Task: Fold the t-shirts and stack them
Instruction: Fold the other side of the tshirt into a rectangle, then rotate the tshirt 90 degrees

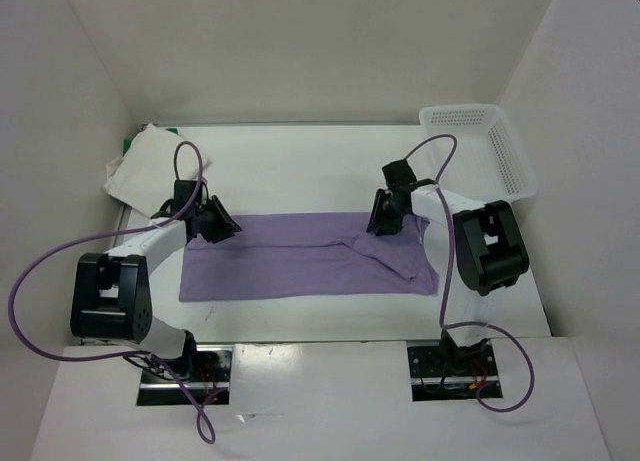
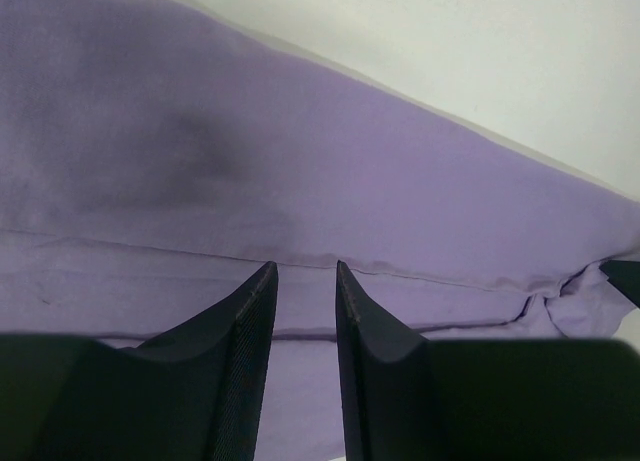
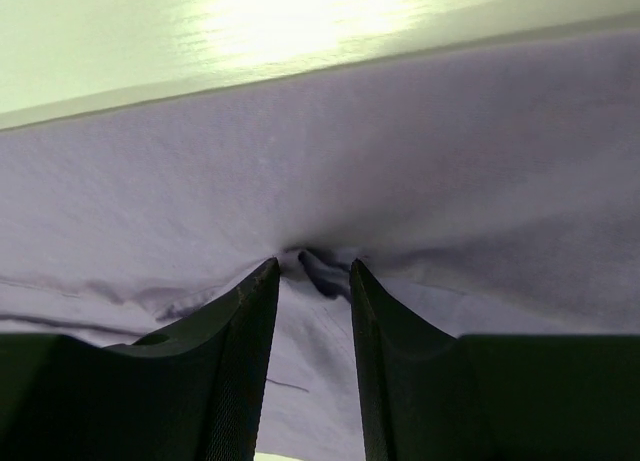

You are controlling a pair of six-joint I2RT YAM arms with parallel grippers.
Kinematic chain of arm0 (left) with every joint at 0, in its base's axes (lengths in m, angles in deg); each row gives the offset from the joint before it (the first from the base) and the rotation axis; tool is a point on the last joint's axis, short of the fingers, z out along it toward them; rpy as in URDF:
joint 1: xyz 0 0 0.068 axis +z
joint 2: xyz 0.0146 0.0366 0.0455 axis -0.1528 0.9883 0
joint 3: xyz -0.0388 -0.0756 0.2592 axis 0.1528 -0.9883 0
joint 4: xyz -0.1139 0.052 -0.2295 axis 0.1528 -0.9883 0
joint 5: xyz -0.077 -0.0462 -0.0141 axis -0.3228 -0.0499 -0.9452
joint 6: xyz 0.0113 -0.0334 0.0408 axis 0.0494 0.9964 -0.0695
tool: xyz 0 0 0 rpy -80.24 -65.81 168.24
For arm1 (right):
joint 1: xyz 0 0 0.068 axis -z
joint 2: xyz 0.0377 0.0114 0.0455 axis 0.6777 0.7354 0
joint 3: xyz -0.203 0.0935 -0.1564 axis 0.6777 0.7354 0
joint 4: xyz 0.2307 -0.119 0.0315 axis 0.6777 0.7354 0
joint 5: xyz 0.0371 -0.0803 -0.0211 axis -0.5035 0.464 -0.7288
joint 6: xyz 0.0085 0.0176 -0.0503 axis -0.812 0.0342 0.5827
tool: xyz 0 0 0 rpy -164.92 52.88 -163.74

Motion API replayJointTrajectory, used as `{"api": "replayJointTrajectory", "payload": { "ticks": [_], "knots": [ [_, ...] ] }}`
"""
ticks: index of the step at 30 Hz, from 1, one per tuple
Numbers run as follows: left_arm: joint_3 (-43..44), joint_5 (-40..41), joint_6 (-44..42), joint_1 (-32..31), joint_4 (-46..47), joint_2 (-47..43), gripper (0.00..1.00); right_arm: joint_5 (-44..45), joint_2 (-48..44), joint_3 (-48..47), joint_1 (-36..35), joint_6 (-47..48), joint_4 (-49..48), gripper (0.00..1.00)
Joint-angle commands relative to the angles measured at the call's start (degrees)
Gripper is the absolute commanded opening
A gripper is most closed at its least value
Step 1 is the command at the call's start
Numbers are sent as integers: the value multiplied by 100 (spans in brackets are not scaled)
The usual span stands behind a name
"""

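The lavender t-shirt (image 1: 300, 259) lies flat as a long folded band across the middle of the table. My left gripper (image 1: 216, 225) is down at its far left corner. Its jaws stand a narrow gap apart over flat cloth (image 2: 300, 181), with the tips at a hem line. My right gripper (image 1: 383, 222) is down at a crease in from the far edge, toward the right. Its jaws are also a narrow gap apart, and a small pucker of cloth (image 3: 318, 266) sits between the tips. The white/cream t-shirt (image 1: 150, 167) lies folded at the far left, with a sliver of green (image 1: 129, 144) beside it.
A white perforated basket (image 1: 483, 144) stands at the far right corner. White walls enclose the table on the left, the back and the right. Purple cables loop off both arms.
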Motion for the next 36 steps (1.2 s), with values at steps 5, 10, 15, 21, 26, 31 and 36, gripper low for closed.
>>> {"api": "replayJointTrajectory", "payload": {
  "ticks": [5,10,15,21,26,31,36],
  "knots": [
    [-47,-71,100,5,233,2,37,-29,192,-454,-256,11,-177,35],
    [6,-71,100,5,233,55,37,-222,-185,-376,-370,11,95,14],
    [58,-71,161,5,233,55,37,-450,-888,265,-554,-129,315,10],
    [111,-123,213,5,295,107,37,-977,-1618,1110,-879,-752,193,10],
    [295,-124,214,5,295,222,37,-1302,-1733,1269,-1398,-1403,-228,18],
    [533,-71,100,5,110,222,37,-1322,-2005,840,-1592,-1459,25,29],
    [691,-71,47,5,57,222,37,-838,-2076,434,-960,-913,483,32]
  ]
}}
